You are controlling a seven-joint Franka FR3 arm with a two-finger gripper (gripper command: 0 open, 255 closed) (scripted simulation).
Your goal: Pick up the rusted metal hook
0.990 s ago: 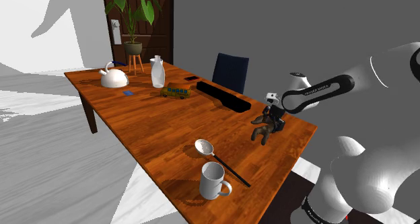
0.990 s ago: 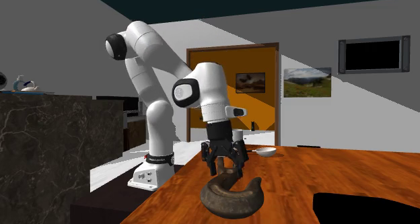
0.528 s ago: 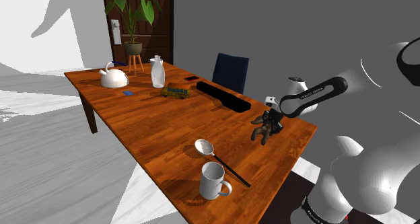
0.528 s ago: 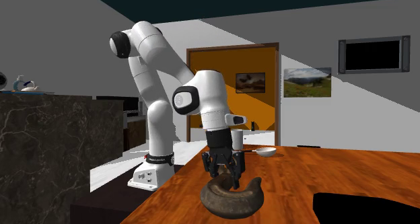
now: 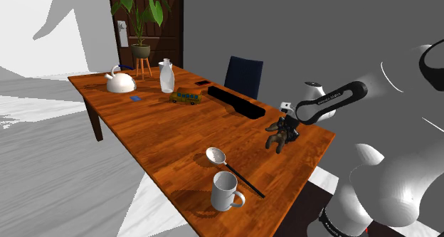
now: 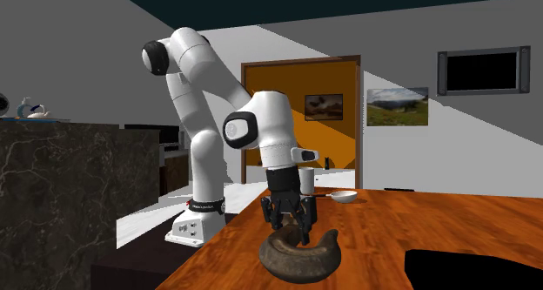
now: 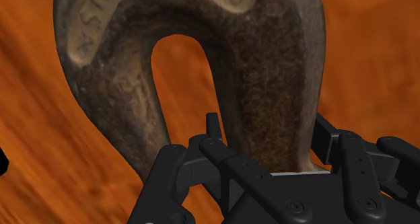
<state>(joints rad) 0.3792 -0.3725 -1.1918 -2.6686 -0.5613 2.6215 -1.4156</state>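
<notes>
Claw grips the rusted hook. In the wrist view its fingers are drawn in on the thicker of the hook's two limbs. One finger stands inside the curve and the other on the outer side, and both press against the pitted brown metal, so the opening is only as wide as that limb. The claw points straight at the orange-brown wood of the tabletop beneath.

From the second exterior view, the claw hangs upright from the white wrist. Its tips are down at the far end of the hook, which lies flat on the tabletop.

In the shoulder view, a long black bar lies on the tabletop. The hook sits just past the bar's end nearer the stand, close to the table's edge there. A small yellow-green toy bus is near the bar's other end, and a pale bottle and a white kettle are farther beyond that end. A white mug stands well apart from the bar, across the table's width, with a long-handled spoon between mug and bar. A dark blue chair stands just behind the bar.
</notes>
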